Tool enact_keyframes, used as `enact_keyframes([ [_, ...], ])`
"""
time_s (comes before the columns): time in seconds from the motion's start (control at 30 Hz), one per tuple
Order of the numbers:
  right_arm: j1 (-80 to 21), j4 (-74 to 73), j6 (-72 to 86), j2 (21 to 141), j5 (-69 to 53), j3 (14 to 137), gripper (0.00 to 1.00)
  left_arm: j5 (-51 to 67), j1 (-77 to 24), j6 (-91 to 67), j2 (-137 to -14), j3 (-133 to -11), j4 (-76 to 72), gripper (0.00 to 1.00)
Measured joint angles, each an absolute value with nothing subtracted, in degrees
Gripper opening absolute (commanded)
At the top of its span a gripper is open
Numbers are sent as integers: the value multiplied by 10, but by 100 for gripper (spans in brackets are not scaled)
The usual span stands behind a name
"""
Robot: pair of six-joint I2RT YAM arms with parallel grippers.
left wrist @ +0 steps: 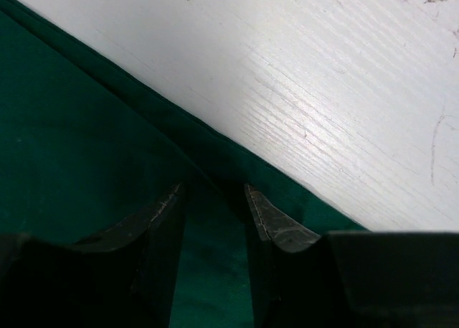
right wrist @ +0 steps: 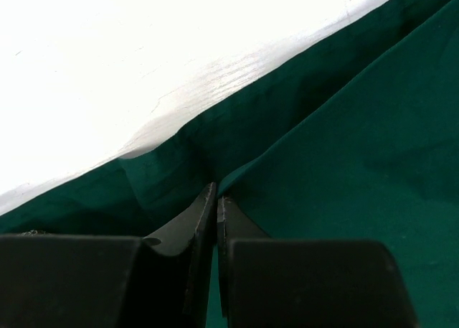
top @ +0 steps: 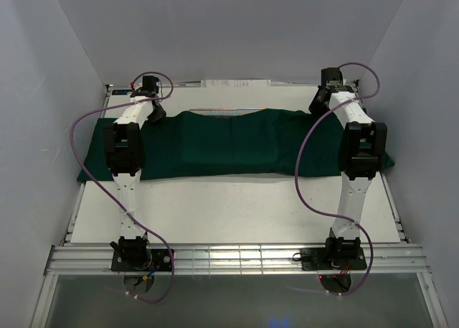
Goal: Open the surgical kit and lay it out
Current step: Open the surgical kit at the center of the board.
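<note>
The dark green cloth (top: 237, 145) lies spread in a long band across the far half of the table, with a raised rectangular bulge in its middle. A thin silvery strip (top: 221, 112) peeks out at its far edge. Scissors, forceps and packets are hidden. My left gripper (top: 155, 113) is at the cloth's far left edge. In the left wrist view the left gripper (left wrist: 214, 193) is open, its fingers straddling a fold of the cloth (left wrist: 86, 127). My right gripper (top: 320, 102) is at the far right edge. In the right wrist view the right gripper (right wrist: 216, 193) is shut on a cloth fold (right wrist: 337, 127).
The white table top (top: 237, 206) runs from the cloth to the arm bases. White walls close in on the left, right and back. A white sheet (top: 237, 83) lies at the back edge. Purple cables loop off both arms.
</note>
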State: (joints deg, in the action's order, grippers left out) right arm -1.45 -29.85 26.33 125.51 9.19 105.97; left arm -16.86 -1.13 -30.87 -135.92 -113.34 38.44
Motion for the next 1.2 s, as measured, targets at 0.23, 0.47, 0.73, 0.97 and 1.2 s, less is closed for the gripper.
enact_keyframes([
  [0.23,-15,-298,263,1255,90,1060,8,-164,-11,-304,-1359,-1133,383,60],
  [0.47,-15,-296,263,1255,90,1054,8,-165,-11,-294,-1359,-1133,386,52],
  [0.73,-15,-294,263,1255,89,1051,8,-174,-11,-281,-1360,-1134,399,25],
  [0.97,-15,-289,261,1255,88,1043,8,-174,-13,-274,-1360,-1138,403,3],
  [1.2,-15,-287,257,1255,88,1043,8,-174,-12,-270,-1363,-1155,417,0],
])
